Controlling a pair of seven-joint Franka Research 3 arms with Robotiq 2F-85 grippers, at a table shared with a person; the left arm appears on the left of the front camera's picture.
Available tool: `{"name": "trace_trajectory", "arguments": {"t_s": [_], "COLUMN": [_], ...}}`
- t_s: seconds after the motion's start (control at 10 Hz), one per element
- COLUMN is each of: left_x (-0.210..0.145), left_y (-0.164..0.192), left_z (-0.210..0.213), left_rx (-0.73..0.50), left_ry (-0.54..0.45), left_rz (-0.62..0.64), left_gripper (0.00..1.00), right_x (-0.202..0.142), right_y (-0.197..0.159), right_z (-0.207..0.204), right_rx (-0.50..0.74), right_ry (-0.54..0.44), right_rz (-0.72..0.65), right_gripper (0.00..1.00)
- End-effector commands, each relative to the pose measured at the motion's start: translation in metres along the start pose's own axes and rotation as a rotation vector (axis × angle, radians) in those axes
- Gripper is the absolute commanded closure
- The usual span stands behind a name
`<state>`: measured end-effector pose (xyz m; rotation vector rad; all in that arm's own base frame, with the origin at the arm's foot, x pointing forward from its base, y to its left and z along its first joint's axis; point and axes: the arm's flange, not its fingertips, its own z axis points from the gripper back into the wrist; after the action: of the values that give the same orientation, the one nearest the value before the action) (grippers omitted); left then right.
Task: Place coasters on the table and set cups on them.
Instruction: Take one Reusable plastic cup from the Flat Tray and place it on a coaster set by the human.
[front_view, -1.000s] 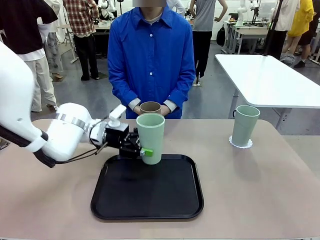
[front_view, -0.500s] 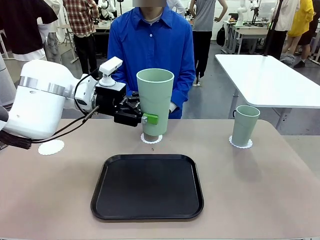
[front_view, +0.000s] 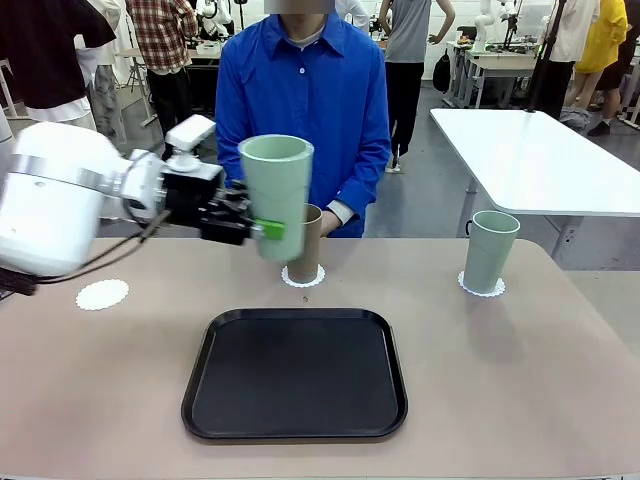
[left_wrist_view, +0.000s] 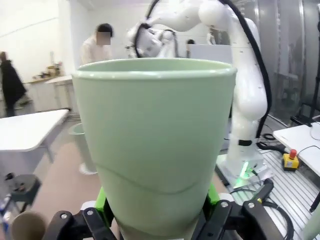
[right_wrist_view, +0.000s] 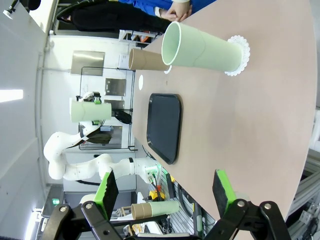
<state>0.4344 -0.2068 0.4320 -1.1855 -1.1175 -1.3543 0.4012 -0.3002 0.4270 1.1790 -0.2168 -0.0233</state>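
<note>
Above table (front_view: 520, 360) middle, left gripper (front_view: 262, 229) clamped mint cup (front_view: 275, 195), airborne. Tan cup (front_view: 308, 243) sat on middle coaster (front_view: 301, 277); second mint cup (front_view: 490, 250) on right coaster. Left coaster (front_view: 102, 294) bare. Right gripper (right_wrist_view: 165, 192) jaws wide, empty.

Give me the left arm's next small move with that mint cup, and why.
Probably carry it further toward the robot's left and keep it in the air. The left pincer is shut on the mint cup, held upright in the air above the table. The tan cup and the other mint cup already stand on coasters; the left coaster holds nothing.
</note>
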Motion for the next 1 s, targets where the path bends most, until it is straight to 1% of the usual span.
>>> {"name": "trace_trajectory", "arguments": {"t_s": [0.0, 0.3, 0.4, 0.5, 0.6, 0.9], "left_x": [0.002, 0.008, 0.009, 0.008, 0.005, -0.018], "left_y": [-0.004, -0.008, -0.009, -0.009, -0.008, 0.002], "left_z": [0.081, 0.206, 0.242, 0.272, 0.3, 0.344], "left_rx": [0.133, 0.409, 0.497, 0.554, 0.614, 0.708], "left_ry": [-0.038, -0.058, -0.066, -0.069, -0.068, -0.067], "left_rz": [-0.045, -0.039, -0.022, 0.002, 0.025, 0.088], "left_gripper": [0.17, 0.17, 0.17, 0.17, 0.17, 0.17], "right_x": [0.001, 0.001, 0.001, 0.001, 0.001, 0.001], "right_y": [0.001, 0.001, 0.001, 0.001, 0.001, 0.001], "right_z": [-0.001, -0.001, -0.001, -0.001, -0.001, -0.001], "right_rx": [-0.007, -0.007, -0.007, -0.007, -0.007, -0.007], "right_ry": [0.0, 0.0, 0.0, 0.0, 0.0, 0.0], "right_rz": [-0.008, -0.008, -0.008, -0.008, -0.008, -0.008], "right_gripper": [0.0, 0.0, 0.0, 0.0, 0.0, 0.0]}}
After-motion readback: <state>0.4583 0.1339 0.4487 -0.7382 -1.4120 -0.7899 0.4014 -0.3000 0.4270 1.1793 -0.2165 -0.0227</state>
